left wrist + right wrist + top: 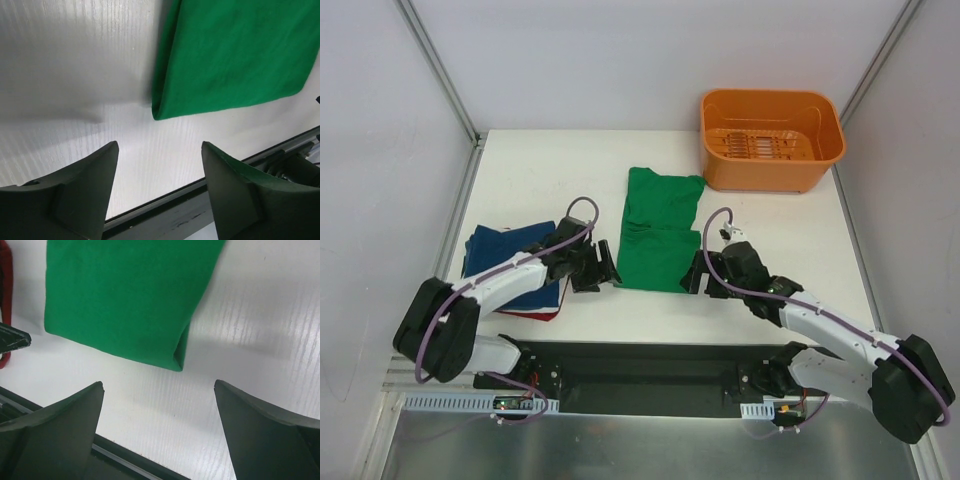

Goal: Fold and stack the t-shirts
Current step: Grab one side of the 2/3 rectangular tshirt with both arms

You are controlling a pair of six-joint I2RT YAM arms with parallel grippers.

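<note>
Setup for cross fold on green shirt (660,235)

Green shirt lies mid-counter (550,170), already narrowed to a long strip with one short end toward the arms. Left pincer (160,150) sits just off the near-left corner and right pincer (159,385) just off the near-right. Both are released, jaws wide, with only bare counter between them. Neither touches cloth.

The mirrored staging makes sense: one corner each keeps the near edge straight when lifted. My read is that the next step is to pinch both corners and carry them toward the far end.

Wrist views show a doubled edge at each corner, so both layers need grabbing or the fold opens up.

Navy shirt (510,255) sits folded on top of red shirt (535,314) at left, partly under the left arm. That's the stack, kept out of the way of folding, and the green one likely lands there.

Orange basket (770,95) is at the far right, no cloth visible inside. Judgement: two shirts done, green about halfway.
</note>
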